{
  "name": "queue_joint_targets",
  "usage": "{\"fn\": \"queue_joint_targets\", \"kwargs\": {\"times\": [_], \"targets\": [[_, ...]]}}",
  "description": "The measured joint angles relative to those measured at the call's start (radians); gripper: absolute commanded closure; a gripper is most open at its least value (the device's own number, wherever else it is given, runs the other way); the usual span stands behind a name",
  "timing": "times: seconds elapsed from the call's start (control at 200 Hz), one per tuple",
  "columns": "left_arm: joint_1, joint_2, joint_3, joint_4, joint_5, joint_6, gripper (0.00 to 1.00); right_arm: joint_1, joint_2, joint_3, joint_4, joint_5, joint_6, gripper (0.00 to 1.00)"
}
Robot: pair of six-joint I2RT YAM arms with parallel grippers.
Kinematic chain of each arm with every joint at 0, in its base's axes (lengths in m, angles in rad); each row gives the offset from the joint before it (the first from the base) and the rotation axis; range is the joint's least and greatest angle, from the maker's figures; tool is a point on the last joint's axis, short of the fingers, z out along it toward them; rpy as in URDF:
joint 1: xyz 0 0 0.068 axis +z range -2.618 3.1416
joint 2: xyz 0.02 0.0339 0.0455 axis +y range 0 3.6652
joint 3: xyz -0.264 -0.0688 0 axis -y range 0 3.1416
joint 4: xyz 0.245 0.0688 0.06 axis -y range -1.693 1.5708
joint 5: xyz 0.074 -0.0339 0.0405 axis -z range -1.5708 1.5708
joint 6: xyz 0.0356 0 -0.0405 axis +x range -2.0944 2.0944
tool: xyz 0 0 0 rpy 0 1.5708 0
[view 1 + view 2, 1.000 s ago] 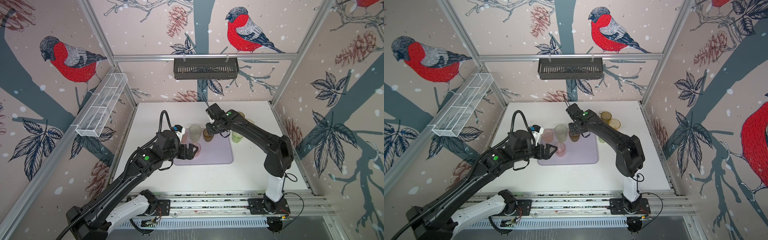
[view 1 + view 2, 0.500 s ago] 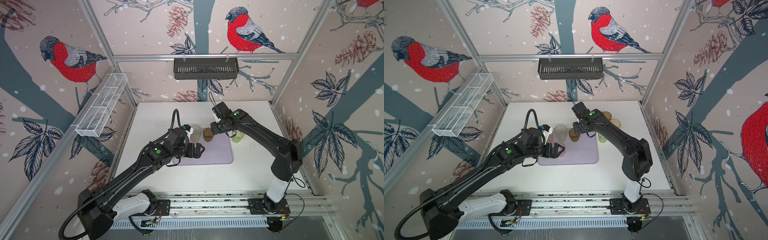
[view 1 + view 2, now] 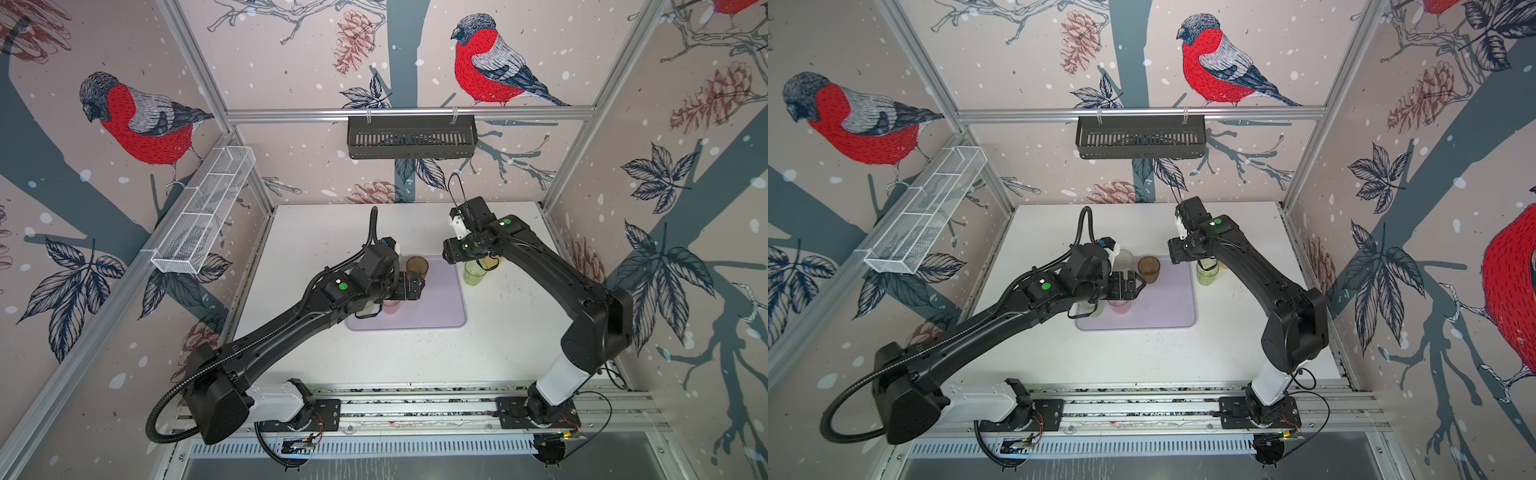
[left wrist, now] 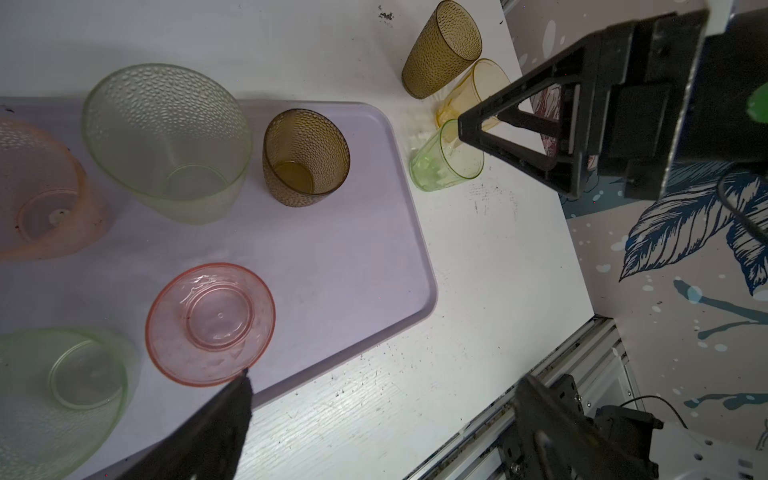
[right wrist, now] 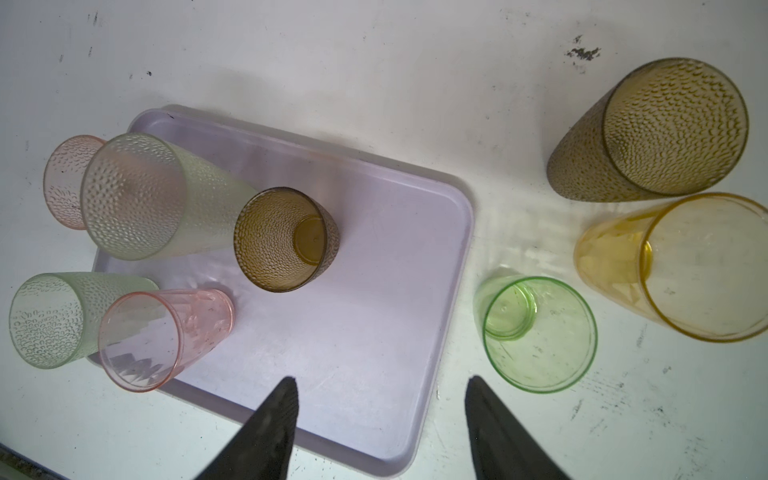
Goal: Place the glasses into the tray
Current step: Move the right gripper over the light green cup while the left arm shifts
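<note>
Currently, your left pincer (image 4: 384, 376) hangs spread and empty over the tray (image 5: 374, 332), where five glasses (image 5: 282, 241) stand grouped at one end, leaving room, while your right pincer (image 5: 382, 379), likewise spread, hovers near the green glass (image 5: 540, 336), one of three on the desk (image 5: 374, 62) beside the tray.

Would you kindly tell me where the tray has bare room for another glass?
The tray is bare at the end nearest the bright green glass, beside its olive-brown glass. Its other end is crowded: two pink glasses and two frosted green glasses.
</note>
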Motion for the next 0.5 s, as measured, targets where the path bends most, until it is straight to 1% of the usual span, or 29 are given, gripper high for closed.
{"fn": "queue_joint_targets", "kwargs": {"times": [0.12, 0.315, 0.5], "targets": [[-0.011, 0.063, 0.058, 0.003, -0.01, -0.02, 0.02, -0.042, -0.014, -0.03, 0.011, -0.04, -0.027, 0.33], [-0.026, 0.146, 0.145, 0.003, -0.036, -0.052, 0.02, -0.078, -0.039, -0.05, 0.04, -0.12, -0.075, 0.31], [-0.062, 0.22, 0.242, -0.044, -0.063, -0.07, 0.02, -0.12, -0.061, -0.103, 0.068, -0.182, -0.103, 0.3]]}}
